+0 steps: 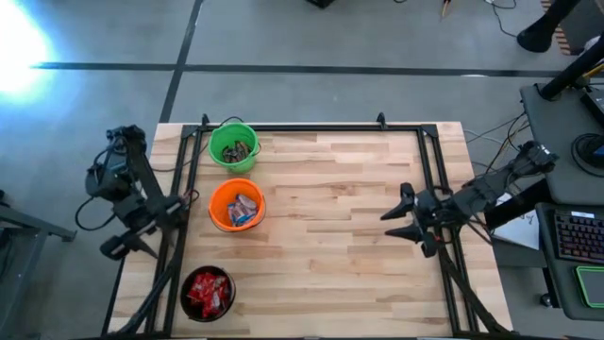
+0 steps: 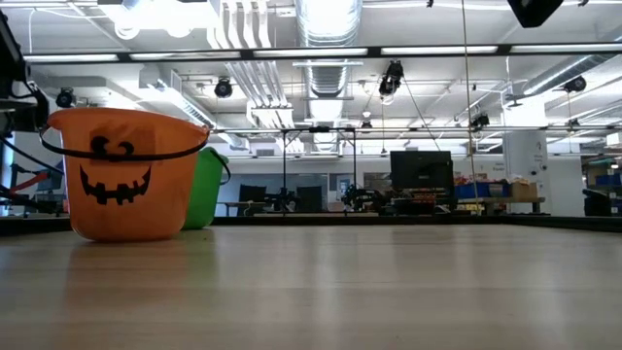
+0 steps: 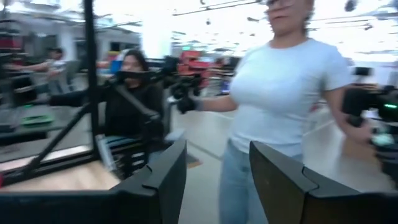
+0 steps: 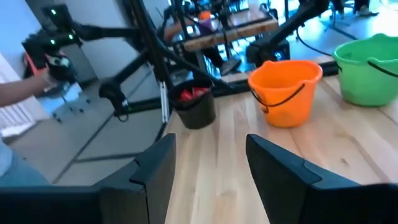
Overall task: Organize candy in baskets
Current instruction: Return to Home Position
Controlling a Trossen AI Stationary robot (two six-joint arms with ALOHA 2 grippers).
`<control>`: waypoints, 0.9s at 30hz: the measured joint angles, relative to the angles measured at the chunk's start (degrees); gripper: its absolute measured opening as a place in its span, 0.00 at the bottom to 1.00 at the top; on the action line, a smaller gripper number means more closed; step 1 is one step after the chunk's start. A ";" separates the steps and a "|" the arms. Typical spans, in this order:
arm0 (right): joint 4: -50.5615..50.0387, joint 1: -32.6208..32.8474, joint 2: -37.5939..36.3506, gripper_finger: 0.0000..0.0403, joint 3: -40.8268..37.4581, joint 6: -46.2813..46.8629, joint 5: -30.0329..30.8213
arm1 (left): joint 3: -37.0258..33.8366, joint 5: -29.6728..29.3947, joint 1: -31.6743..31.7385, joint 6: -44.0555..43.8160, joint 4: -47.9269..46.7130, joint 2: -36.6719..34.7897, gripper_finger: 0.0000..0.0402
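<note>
Right pincer [image 1: 390, 223]: partly open and holding nothing; it hangs over the right side of the table [image 1: 340, 217], well apart from the buckets
Left pincer [image 3: 217, 152]: fingers parted, empty; off the table's left edge, pointing out into the room where people stand
Green bucket [image 4: 364, 84]: far left corner of the table; brown candy [image 1: 236, 149] inside
Orange bucket [image 4: 283, 99]: just beside the green one, nearer the middle of the left edge; blue-and-white candy [image 1: 243, 210] inside
Black bucket [image 4: 196, 112]: near left corner, apart from the other two; red candy [image 1: 208, 293] inside
Loose sweets: I can see none on the bare wood; sorting looks finished to me, one colour to a bucket
How the candy would handle: light, I'd guess, with glossy wrappers that slip and crinkle; best pinched across the narrow middle, gently
How the buckets would handle: thin plastic, probably light enough to slide or tip if nudged; the rim wall looks a surer hold than the thin handle
</note>
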 joint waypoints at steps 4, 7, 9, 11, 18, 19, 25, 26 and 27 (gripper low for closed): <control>7.45 0.00 -0.50 0.47 -4.29 0.13 0.04 | -1.52 5.45 -0.02 0.09 1.39 -1.32 0.39; 12.36 0.00 -0.46 0.47 -7.86 0.71 0.03 | -3.06 8.44 -0.01 0.47 3.19 -2.31 0.39; 15.85 0.00 -0.41 0.47 -10.03 1.16 0.04 | -4.25 10.48 -0.02 1.25 4.32 -3.02 0.39; 19.39 -0.01 -0.41 0.47 -12.04 1.19 0.04 | -5.46 11.54 -0.02 2.01 5.93 -3.83 0.39; 25.93 0.00 -0.52 0.47 -17.56 1.35 0.04 | -9.02 11.52 0.00 1.09 7.19 -7.11 0.39; 25.99 0.00 -0.52 0.47 -18.15 1.87 0.04 | -9.37 11.50 0.00 1.09 7.42 -7.66 0.39; 29.46 0.00 -0.52 0.47 -21.98 3.15 0.04 | -11.72 11.50 0.00 1.07 7.90 -10.65 0.39; 30.33 -0.01 -0.52 0.47 -22.66 3.12 0.04 | -11.92 11.49 0.00 1.07 7.94 -11.05 0.39; 30.77 0.00 -0.52 0.47 -23.27 3.12 0.04 | -12.06 11.47 0.00 1.07 8.00 -11.36 0.39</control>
